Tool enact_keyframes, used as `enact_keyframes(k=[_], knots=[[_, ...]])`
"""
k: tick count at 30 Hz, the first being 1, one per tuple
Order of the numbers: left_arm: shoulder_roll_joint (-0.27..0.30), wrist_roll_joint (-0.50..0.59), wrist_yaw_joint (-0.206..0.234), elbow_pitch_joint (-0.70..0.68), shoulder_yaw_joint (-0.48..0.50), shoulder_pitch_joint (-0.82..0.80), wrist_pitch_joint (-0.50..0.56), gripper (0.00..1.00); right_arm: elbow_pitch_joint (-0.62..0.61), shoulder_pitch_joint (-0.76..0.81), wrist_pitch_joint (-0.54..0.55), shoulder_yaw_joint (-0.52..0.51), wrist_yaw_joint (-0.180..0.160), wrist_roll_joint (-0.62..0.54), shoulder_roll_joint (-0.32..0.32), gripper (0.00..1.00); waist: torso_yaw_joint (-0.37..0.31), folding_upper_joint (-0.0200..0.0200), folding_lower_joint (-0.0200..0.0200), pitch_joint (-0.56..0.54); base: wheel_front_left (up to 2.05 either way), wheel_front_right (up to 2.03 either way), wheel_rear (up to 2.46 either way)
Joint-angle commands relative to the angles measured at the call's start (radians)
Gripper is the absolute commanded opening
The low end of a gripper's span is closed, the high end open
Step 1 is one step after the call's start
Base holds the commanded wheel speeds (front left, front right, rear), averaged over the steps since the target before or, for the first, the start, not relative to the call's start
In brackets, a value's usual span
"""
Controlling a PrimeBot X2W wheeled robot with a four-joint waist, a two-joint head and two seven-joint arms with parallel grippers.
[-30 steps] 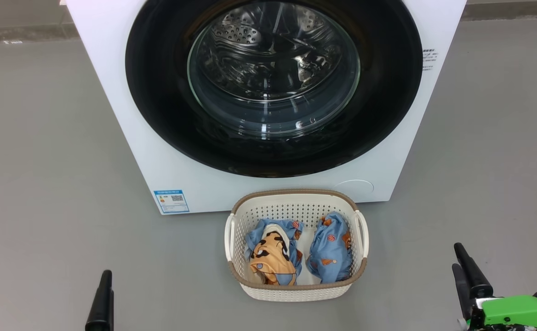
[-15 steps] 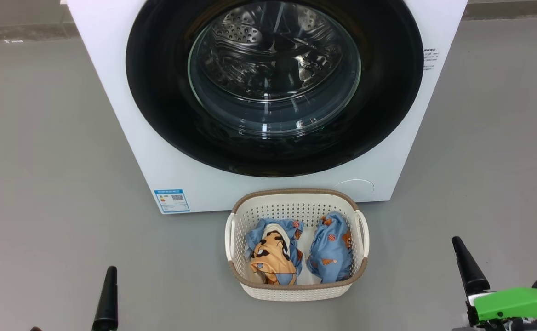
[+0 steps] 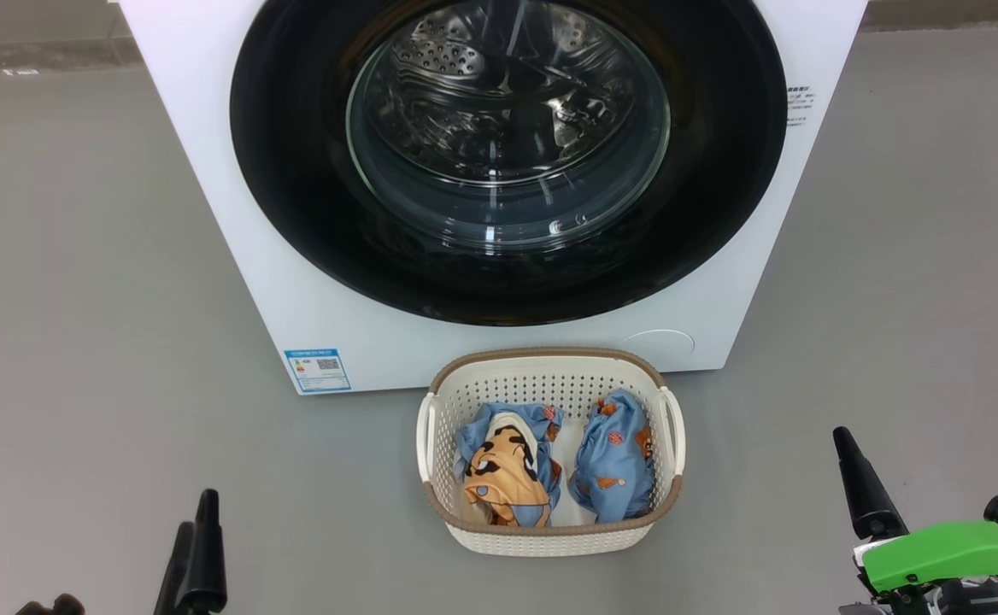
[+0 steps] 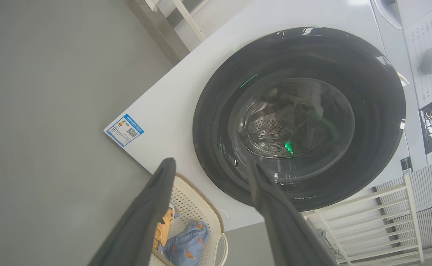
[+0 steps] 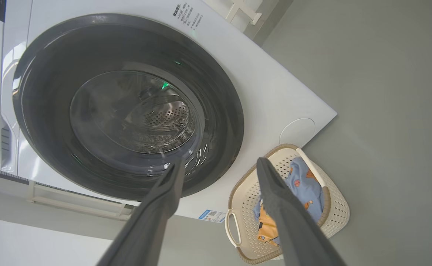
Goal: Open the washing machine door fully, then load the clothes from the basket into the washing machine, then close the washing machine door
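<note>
Both arms sit low, one on each side of the basket (image 3: 550, 540), fingers pointing toward the washing machine (image 3: 260, 282). The left gripper (image 4: 210, 162) is spread wide and empty, as is the right gripper (image 5: 221, 160). The washing machine door (image 3: 507, 162) is closed. The clothes (image 3: 614, 461) lie in the basket, which stands just before the machine.

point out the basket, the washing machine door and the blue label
basket (image 3: 542, 386), head view, on its perforated back wall
washing machine door (image 3: 290, 171), head view, on the left side of its black rim
blue label (image 3: 318, 370), head view, on its middle
</note>
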Motion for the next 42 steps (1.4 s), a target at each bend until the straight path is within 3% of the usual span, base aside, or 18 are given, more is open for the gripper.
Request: enact_keyframes(k=[1, 42], knots=[[0.02, 0.045, -0.004, -0.035, 0.016, -0.034, -0.015, 1.0, -0.03, -0.05, -0.014, 0.015, 0.003, -0.039, -0.025, 1.0, 0.0, 0.0, 0.0, 0.001, 0.0, 0.0, 0.0], [0.054, 0.525, -0.006, -0.037, -0.02, -0.03, -0.136, 1.0, -0.033, -0.069, -0.134, 0.114, 0.005, -0.409, -0.097, 1.0, 0.0, 0.0, 0.0, -0.007, 0.0, 0.0, 0.0]])
